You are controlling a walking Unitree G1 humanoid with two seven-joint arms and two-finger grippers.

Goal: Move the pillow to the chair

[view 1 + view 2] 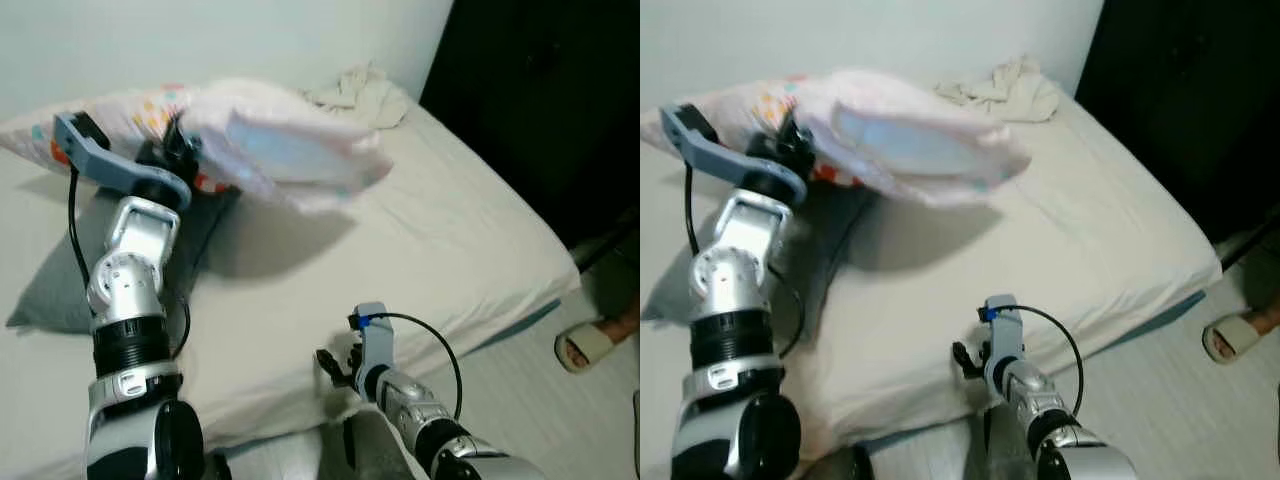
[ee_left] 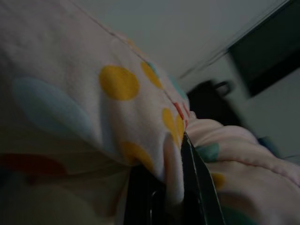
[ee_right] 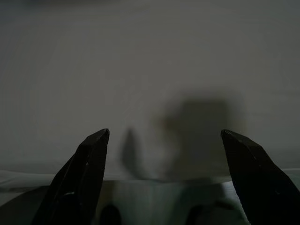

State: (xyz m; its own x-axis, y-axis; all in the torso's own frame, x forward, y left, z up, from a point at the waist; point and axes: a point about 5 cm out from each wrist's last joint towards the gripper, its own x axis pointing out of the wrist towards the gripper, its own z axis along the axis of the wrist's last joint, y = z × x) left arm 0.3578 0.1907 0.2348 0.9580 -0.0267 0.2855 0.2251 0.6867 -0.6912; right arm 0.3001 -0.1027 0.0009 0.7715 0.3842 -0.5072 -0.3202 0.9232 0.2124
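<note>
Pink cloth with coloured dots is pinched between the fingers of my left gripper (image 1: 178, 140), which is closed on the middle of the pillow's long side. I hold it there because the cloth bunches there and gives something thin enough to clamp. The wrist view shows a fold of the spotted cover squeezed against one black finger (image 2: 199, 187).

From my head camera the pillow is at about 12 o'clock, lifted above the bed (image 1: 440, 240). One end hangs out toward 1 o'clock and throws a shadow on the white sheet, so I judge it is clear of the mattress. Under my left arm, at about 10 o'clock, lies a grey cushion (image 1: 70, 290), and the other end of the spotted pillow (image 1: 60, 125) is behind it by the wall. A crumpled cloth (image 1: 360, 95) sits at the far corner of the bed.

My right gripper (image 1: 335, 368) waits low at 6 o'clock by the bed edge, its fingers spread apart and holding nothing.

At 3 o'clock on the floor I see a person's foot in a sandal (image 1: 590, 345).

No chair is visible to me, so I think I must turn to find it while keeping the grip firm.
</note>
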